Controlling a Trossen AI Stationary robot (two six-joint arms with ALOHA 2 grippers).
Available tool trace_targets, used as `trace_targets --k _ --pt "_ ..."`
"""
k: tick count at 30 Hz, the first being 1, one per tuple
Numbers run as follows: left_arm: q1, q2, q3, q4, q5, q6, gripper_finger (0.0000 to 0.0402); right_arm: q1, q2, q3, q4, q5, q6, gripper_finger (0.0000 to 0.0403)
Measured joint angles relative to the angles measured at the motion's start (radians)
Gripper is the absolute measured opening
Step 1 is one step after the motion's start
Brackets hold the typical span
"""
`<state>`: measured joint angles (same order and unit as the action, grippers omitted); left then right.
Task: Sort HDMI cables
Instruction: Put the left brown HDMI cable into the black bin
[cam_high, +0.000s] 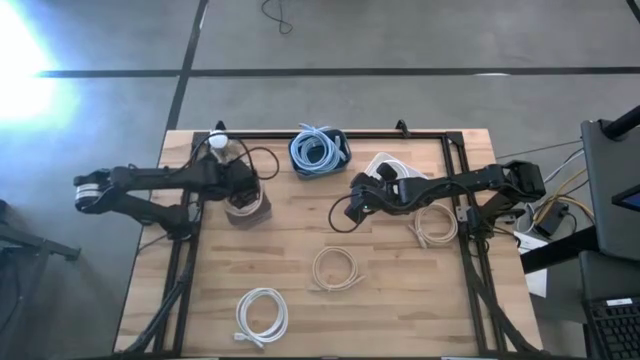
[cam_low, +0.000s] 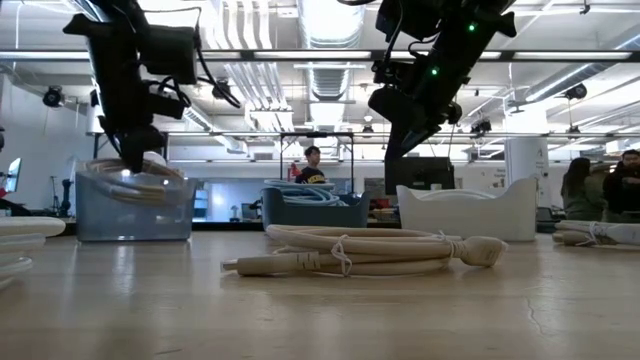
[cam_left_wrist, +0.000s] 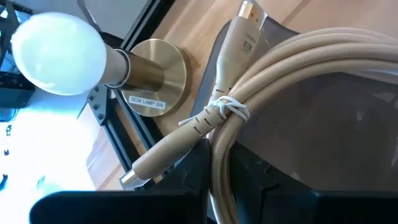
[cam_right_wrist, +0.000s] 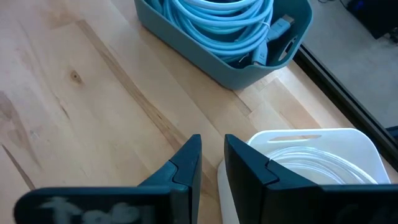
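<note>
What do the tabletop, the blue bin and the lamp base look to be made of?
Tabletop: pale wood planks, matte; grain, a knot and plank seams show.
Blue bin: likely moulded plastic, smooth with rounded rim and a cut-out handle.
Lamp base: probably brushed brass-toned metal, with soft sheen and a label stuck on.

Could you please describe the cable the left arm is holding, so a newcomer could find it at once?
Look to the clear bin on the table's left side. The left tool holds a coiled beige cable over it, the only coil off the table; another beige coil lies flat mid-table.
</note>
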<state>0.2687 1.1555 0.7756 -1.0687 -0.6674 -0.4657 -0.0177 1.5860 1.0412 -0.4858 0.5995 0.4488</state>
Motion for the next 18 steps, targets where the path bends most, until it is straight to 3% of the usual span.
trace_targets --k 10,18 --pt "0.024 0.075 0.084 -0.104 0.004 0.018 0.0061 0.000 0.000 0.000 0.003 0.000 0.000 0.0063" --pt "0.054 0.158 0.168 -0.196 0.127 0.019 0.0064 0.000 0.000 0.000 0.003 0.000 0.000 0.0063"
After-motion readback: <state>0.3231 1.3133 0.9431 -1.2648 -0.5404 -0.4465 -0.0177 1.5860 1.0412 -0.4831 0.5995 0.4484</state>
